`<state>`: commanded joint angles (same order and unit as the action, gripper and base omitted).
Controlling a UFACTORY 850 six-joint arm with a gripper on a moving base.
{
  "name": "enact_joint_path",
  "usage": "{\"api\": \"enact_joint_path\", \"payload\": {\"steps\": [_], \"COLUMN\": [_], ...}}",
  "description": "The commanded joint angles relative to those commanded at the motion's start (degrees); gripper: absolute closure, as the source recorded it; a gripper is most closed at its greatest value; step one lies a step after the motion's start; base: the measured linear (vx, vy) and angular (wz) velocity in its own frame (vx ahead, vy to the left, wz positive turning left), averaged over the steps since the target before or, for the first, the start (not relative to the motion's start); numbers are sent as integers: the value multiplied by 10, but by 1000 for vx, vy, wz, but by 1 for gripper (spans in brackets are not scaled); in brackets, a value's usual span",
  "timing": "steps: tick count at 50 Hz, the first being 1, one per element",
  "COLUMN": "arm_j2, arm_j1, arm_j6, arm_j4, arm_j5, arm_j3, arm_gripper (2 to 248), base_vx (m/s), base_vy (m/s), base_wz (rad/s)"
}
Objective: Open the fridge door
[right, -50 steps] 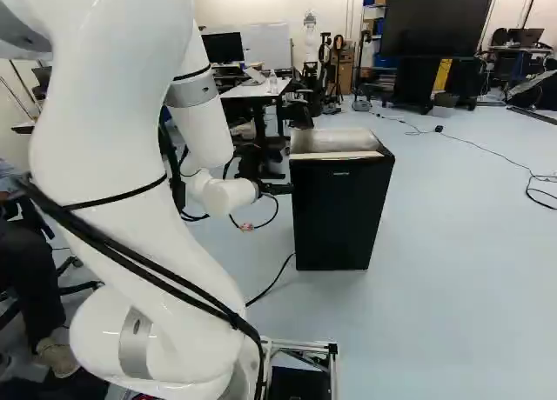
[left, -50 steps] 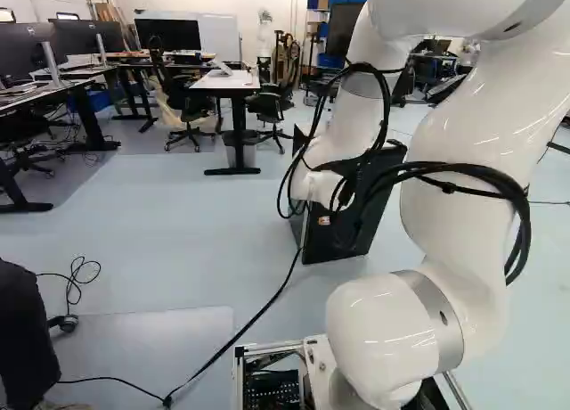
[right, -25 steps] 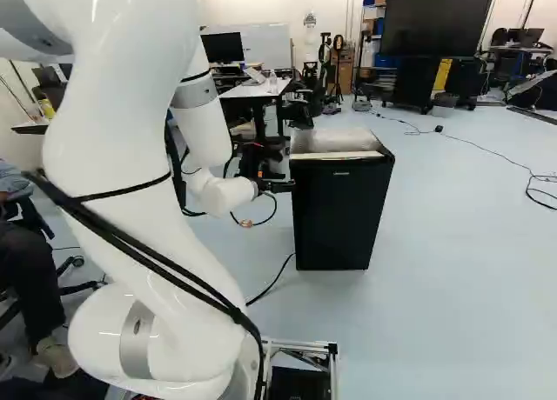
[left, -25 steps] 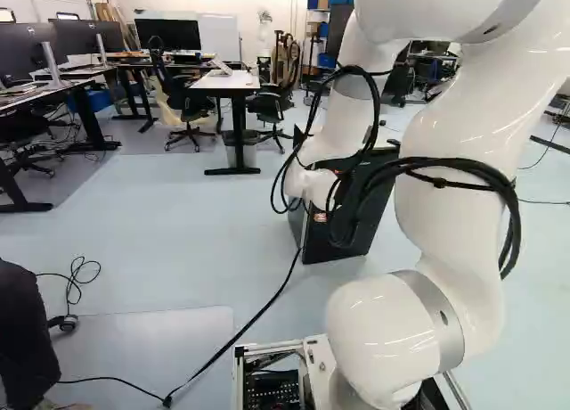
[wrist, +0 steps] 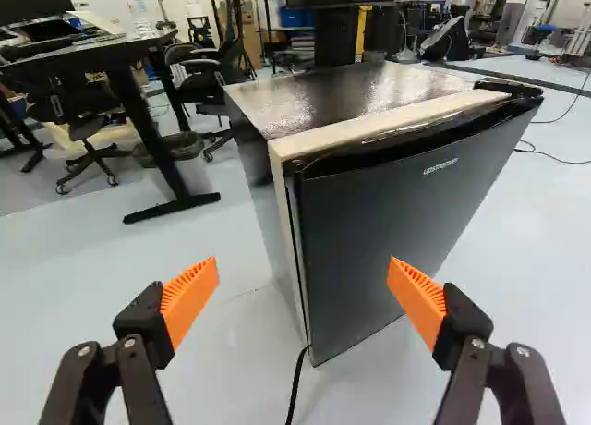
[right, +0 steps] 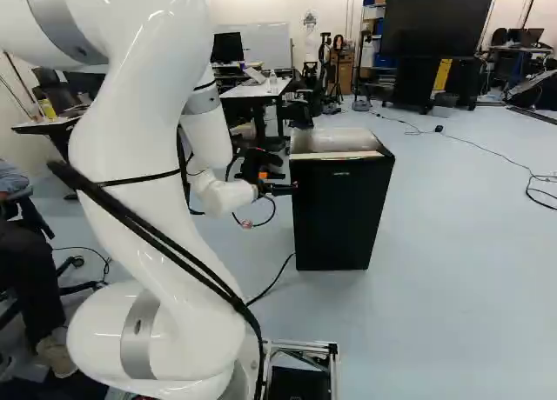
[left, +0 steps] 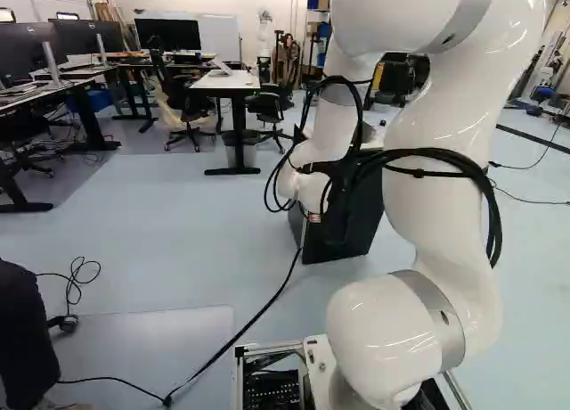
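Though still near the fridge [right: 341, 213], tool [right: 287, 190] with fingers [wrist: 191, 297] (orange-padded) wide apart, arm [right: 144, 122] farther forward.

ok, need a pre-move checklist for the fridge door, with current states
1. Gripper open: ok, orange pads stand wide apart.
2. Fridge upright and ahead of the gripper: ok.
3. Door pulled open: not ok, it looks shut against the body.
4. Door edge held between the pads: not ok, no grip on it.
5. Opening side faces the gripper: ok, probably; the hinge shows at the door's far top corner.
6. Black cable out of the door's swing: cannot tell, it runs right by the lower corner on the gripper's side.
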<state>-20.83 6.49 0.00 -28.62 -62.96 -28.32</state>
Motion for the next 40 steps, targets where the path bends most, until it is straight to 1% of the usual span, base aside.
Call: {"api": "enact_joint_path", "payload": {"steps": [40], "arm_j2": [-110], "arm_j1": [20], "arm_j6": [0], "arm_j4": [-112], "arm_j5": [-73], "arm_j3": [-74], "arm_gripper": [3], "base_vx": [0], "base_vy": [0], "base_wz": [0]}}
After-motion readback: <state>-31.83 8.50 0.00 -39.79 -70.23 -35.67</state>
